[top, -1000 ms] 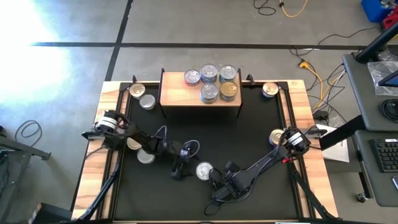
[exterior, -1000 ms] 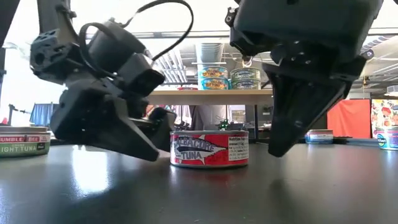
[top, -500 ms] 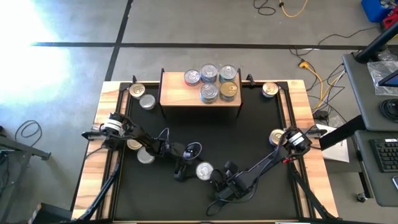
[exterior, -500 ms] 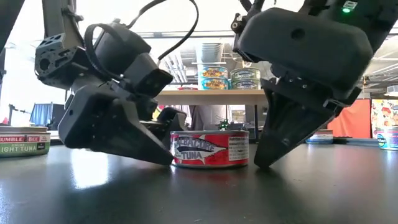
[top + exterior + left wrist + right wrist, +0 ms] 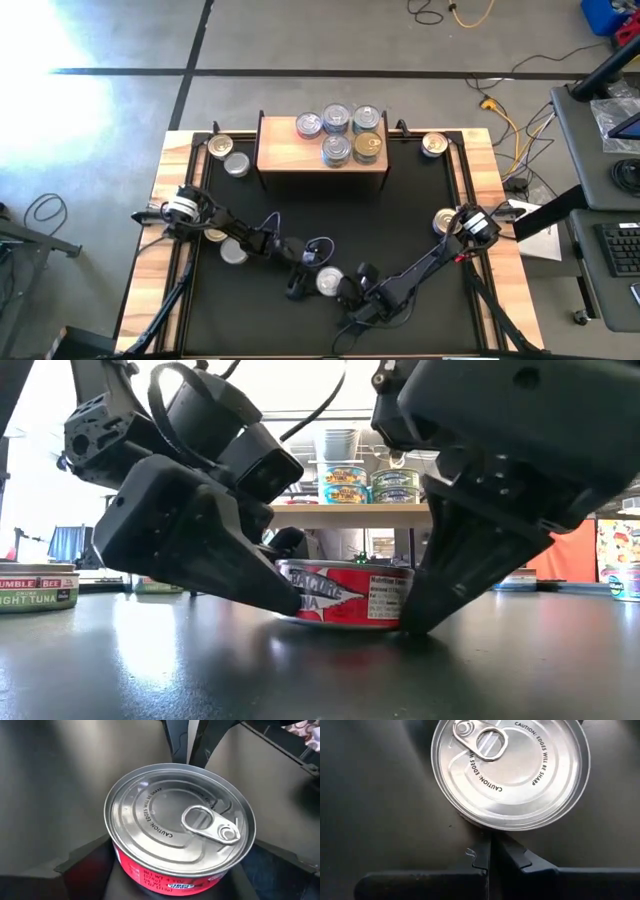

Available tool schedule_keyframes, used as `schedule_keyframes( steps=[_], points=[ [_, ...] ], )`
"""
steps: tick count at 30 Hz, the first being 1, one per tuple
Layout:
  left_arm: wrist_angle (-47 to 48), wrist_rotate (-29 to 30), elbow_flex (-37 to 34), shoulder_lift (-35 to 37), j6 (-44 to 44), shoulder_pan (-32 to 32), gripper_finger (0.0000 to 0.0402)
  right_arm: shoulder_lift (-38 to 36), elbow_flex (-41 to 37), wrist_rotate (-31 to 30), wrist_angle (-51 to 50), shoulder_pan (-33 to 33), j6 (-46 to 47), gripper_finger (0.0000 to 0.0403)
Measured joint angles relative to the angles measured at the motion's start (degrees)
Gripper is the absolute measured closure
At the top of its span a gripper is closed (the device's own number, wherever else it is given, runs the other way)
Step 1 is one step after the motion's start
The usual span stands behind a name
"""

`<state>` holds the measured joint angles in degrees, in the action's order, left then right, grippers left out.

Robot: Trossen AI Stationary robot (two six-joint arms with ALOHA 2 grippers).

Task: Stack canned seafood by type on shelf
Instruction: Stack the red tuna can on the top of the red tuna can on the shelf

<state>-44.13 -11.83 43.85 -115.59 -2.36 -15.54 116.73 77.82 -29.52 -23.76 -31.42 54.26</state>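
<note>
Between tools — round, ribbed silver-lidded tin [image 5: 179,830]

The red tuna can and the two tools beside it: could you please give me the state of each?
Red can: tipped a little on the table, lid sealed, not lifted.
Left tool: open, fingers either side of the can.
Right tool: shut, tips at the can's rim.
Shelf: holds five cans.

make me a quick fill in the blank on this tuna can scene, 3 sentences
1. The label on the red can between the two hands reads albacore ____.
2. The right hand has its fingers ____ beside that can.
3. The shelf carries ____ cans.

Missing words: tuna; shut; five
</note>
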Motion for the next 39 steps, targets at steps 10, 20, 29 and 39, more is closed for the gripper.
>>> schedule_keyframes(
  steps=[10,20,29,39],
  points=[
    [-10.9,2.3,-0.5,-3.6,-2.2,-0.6,0.0012,0.0,-0.1,-0.7,0.1,0.3,-3.3,0.0390],
    [-25.9,2.6,-1.1,-10.6,-6.7,-1.0,0.0012,0.0,-0.1,-0.7,-0.5,0.3,-5.2,0.0390],
    [-28.0,10.1,-6.1,-5.1,-9.3,-1.3,0.0033,-2.5,0.2,-1.5,-3.1,0.7,-7.9,0.0390],
    [-15.3,25.9,-16.0,23.9,0.4,-0.5,0.0033,-13.2,0.7,-6.0,-7.5,3.5,-16.0,0.0390]
  ],
)
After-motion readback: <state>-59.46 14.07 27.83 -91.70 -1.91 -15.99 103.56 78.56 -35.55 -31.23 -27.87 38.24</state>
